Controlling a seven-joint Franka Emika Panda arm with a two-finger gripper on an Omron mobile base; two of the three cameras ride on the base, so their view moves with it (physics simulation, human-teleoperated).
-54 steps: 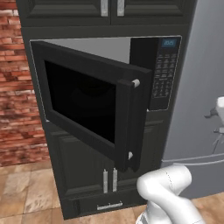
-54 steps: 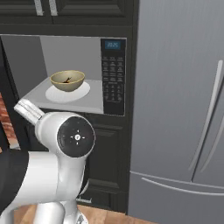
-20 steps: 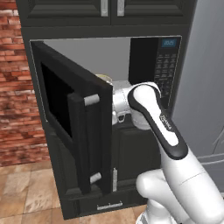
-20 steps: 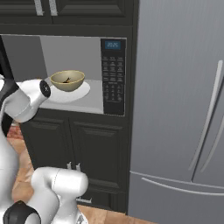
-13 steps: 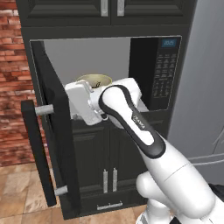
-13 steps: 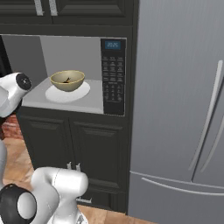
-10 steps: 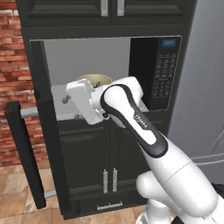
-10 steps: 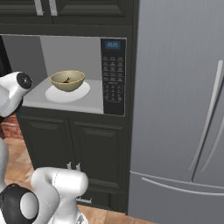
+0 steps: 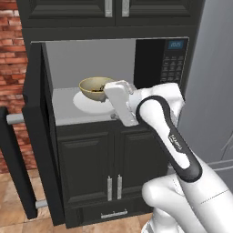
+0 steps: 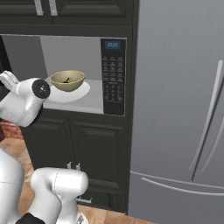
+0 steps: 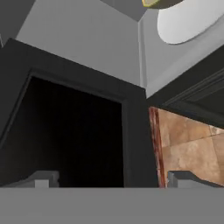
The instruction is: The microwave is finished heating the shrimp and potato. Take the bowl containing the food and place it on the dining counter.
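The microwave (image 9: 159, 63) stands with its door (image 9: 38, 132) swung wide to the left. Inside, the olive-tan bowl (image 9: 95, 88) rests on a white turntable plate (image 9: 88, 104); from the right I see the bowl (image 10: 67, 80) with a dark shrimp in it. The potato is hidden in the bowl. My white hand (image 9: 120, 107) hovers at the front lip of the opening, just right of the bowl and not touching it. My gripper (image 11: 113, 179) is open and empty, facing the door's dark window (image 11: 74, 135). The dining counter is out of view.
Black cabinet doors (image 9: 113, 164) sit below the microwave and more above it. A grey fridge (image 10: 179, 109) stands right of it, past the button panel (image 10: 113, 76). A brick wall (image 9: 11, 68) lies left, behind the open door's bar handle (image 9: 16, 159). The floor is tan tile (image 11: 188, 144).
The microwave door has swung from half open to fully open on the left. My hand has left the door and moved right, to the front of the opening near the bowl.
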